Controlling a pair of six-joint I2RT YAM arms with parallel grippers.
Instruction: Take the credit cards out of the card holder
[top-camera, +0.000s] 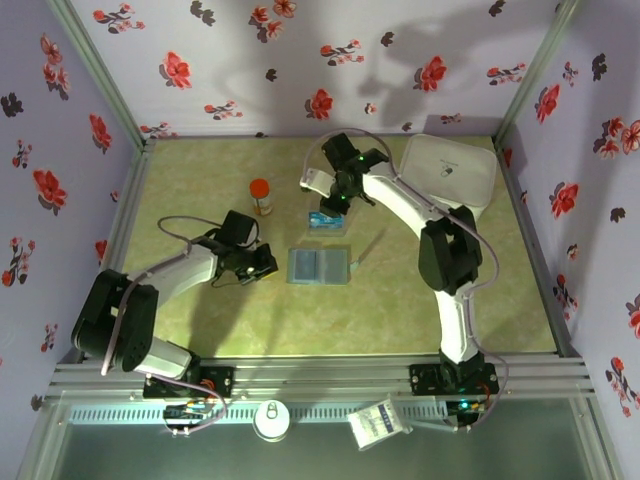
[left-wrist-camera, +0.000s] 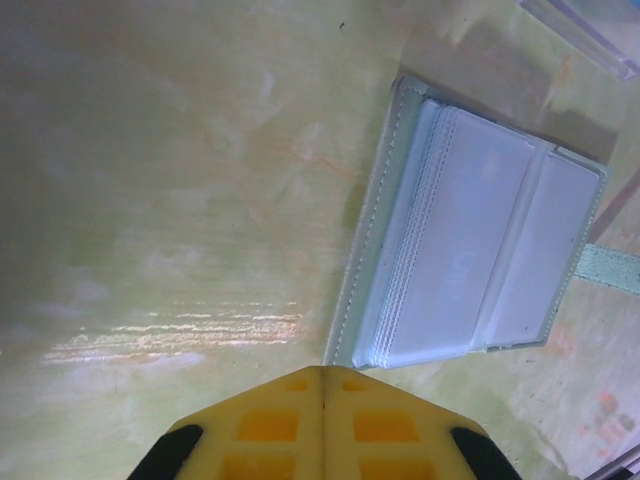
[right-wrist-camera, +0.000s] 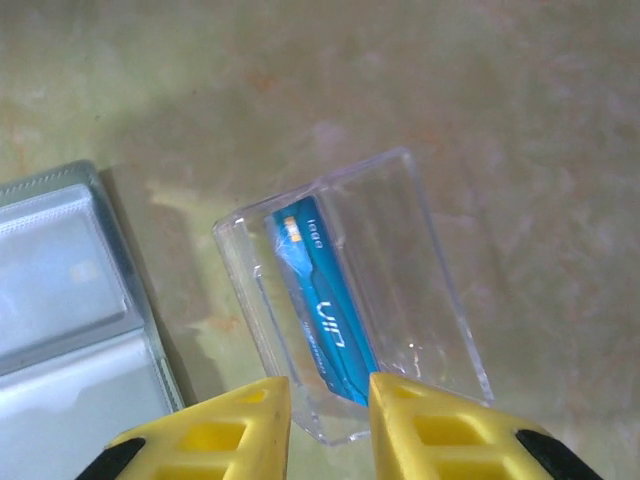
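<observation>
The grey-blue card holder (top-camera: 318, 266) lies open and flat in the middle of the table, its clear pockets (left-wrist-camera: 480, 260) facing up. A light blue credit card (right-wrist-camera: 325, 305) leans on edge inside a small clear plastic box (right-wrist-camera: 420, 260) just behind the holder (right-wrist-camera: 70, 290). My right gripper (right-wrist-camera: 330, 390) hovers over the back edge of that box, open, with the card's lower end showing in the gap and nothing gripped. My left gripper (left-wrist-camera: 322, 372) is shut and empty, its tips just off the holder's near left corner. From above, the left gripper (top-camera: 262, 265) sits left of the holder and the right gripper (top-camera: 335, 200) over the box (top-camera: 326, 222).
An orange-capped bottle (top-camera: 261, 196) stands behind and left of the holder. A large white lidded container (top-camera: 447, 170) fills the back right corner. Flowered walls close in the table on three sides. Bare green tabletop (top-camera: 400, 320) lies in front of the holder.
</observation>
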